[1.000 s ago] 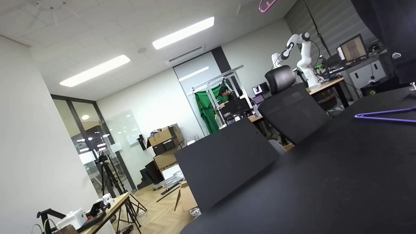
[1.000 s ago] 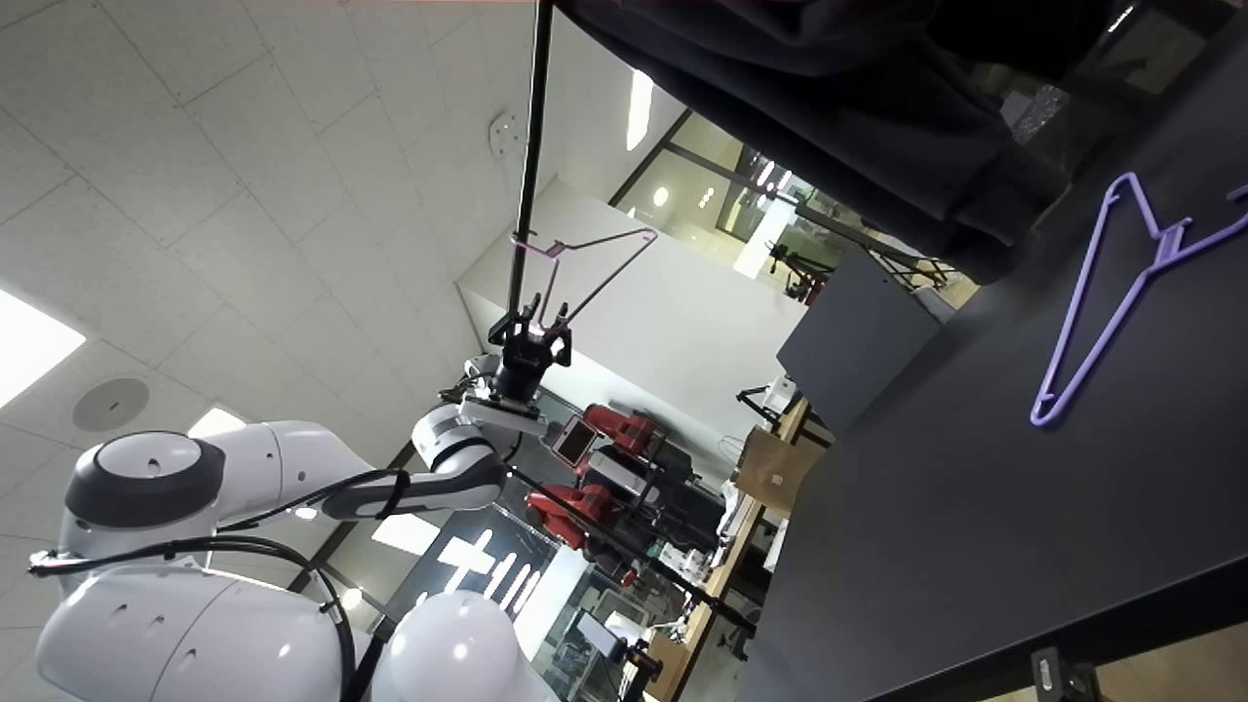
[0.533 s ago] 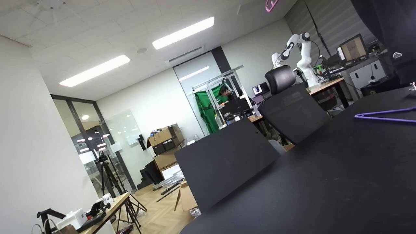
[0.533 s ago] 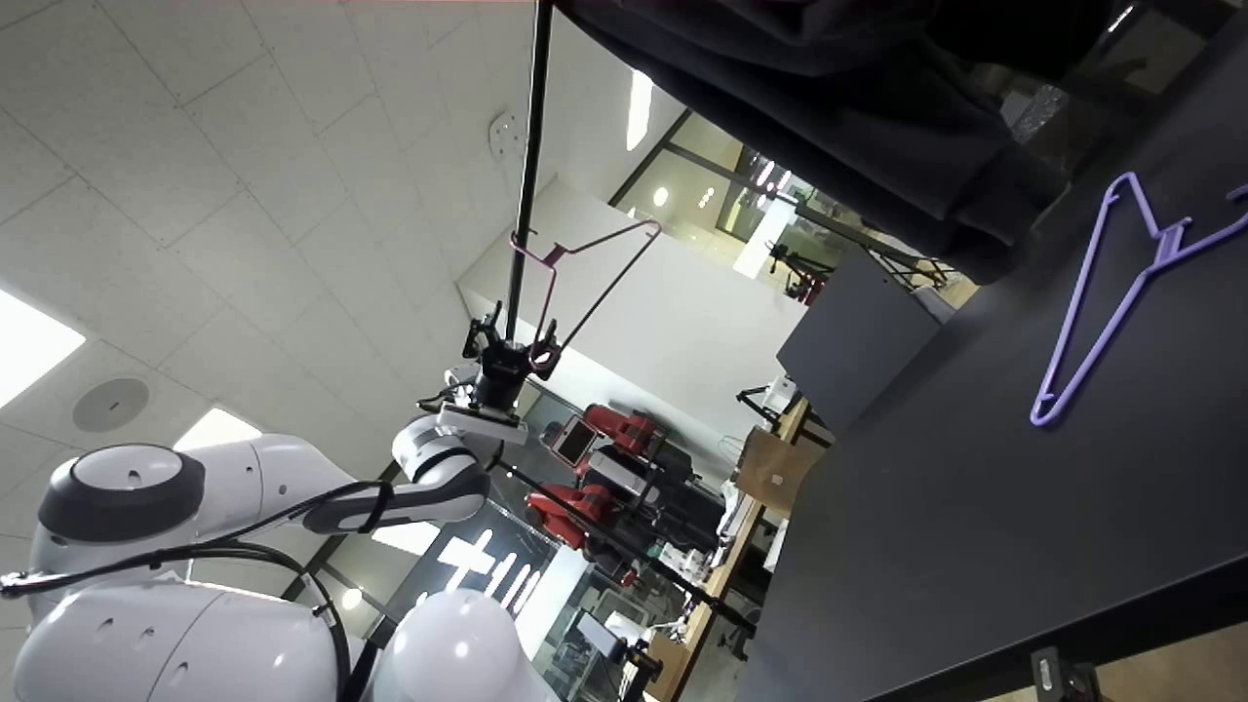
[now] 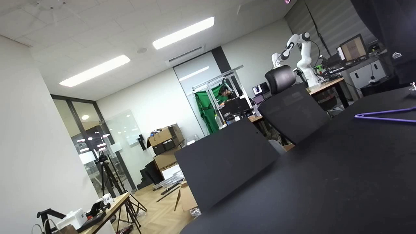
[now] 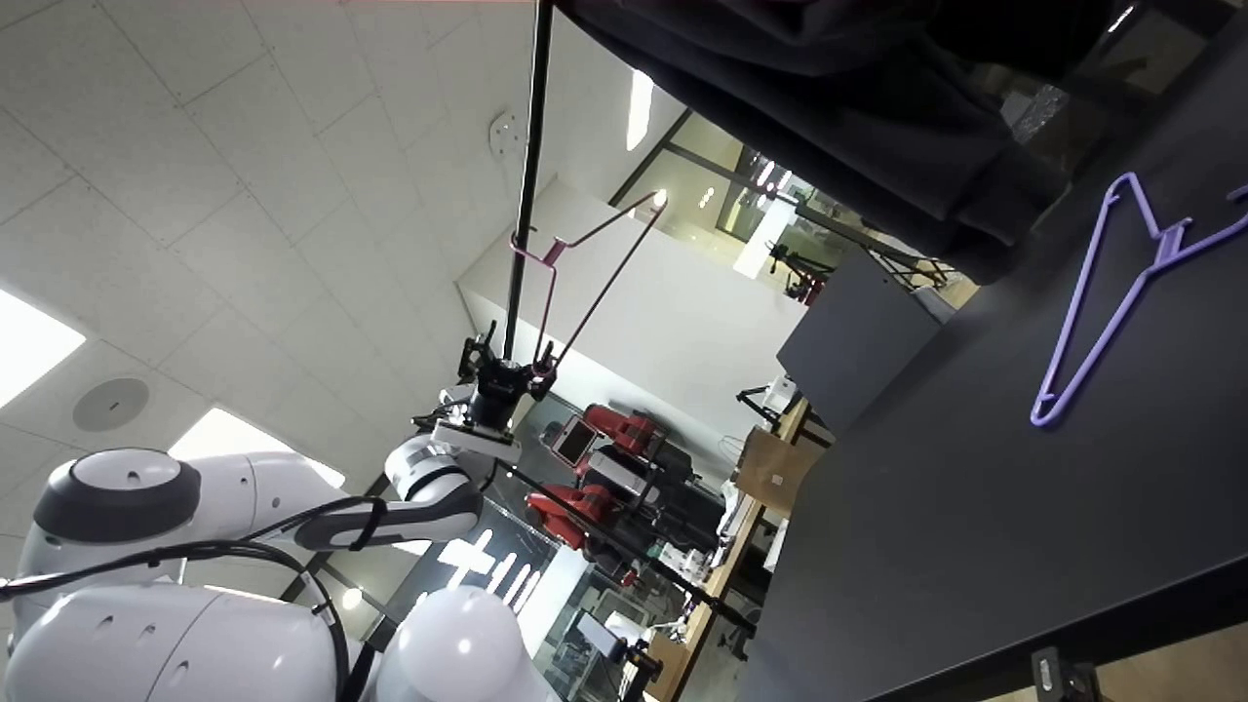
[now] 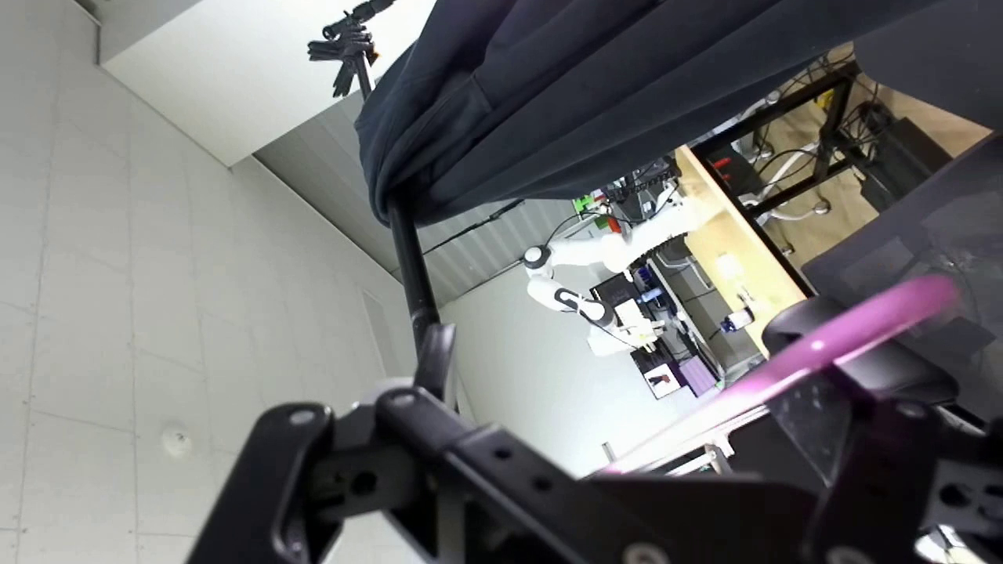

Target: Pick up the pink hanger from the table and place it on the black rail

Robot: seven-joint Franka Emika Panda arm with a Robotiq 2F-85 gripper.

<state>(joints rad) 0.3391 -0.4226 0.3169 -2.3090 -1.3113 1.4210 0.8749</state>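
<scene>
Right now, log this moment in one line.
pincer: open | pink hanger: appears hooked over black rail, pincer contact unclear | violet hanger: lying on table | dark cloth: on rail

I see the pink hanger (image 6: 554,253) hooked around the black rail (image 6: 532,127), my gripper (image 6: 519,338) spread wide near the hanger's lower corner, a violet hanger (image 6: 1168,247) on the table (image 6: 936,526).

Premises read as a robotics laboratory: beyond an edge of the surface (image 5: 308,188) stand a white robot arm (image 5: 304,63), a monitor (image 5: 354,49) and a tripod (image 5: 106,166); red jointed machinery (image 6: 575,505) stands beyond an edge also.
</scene>
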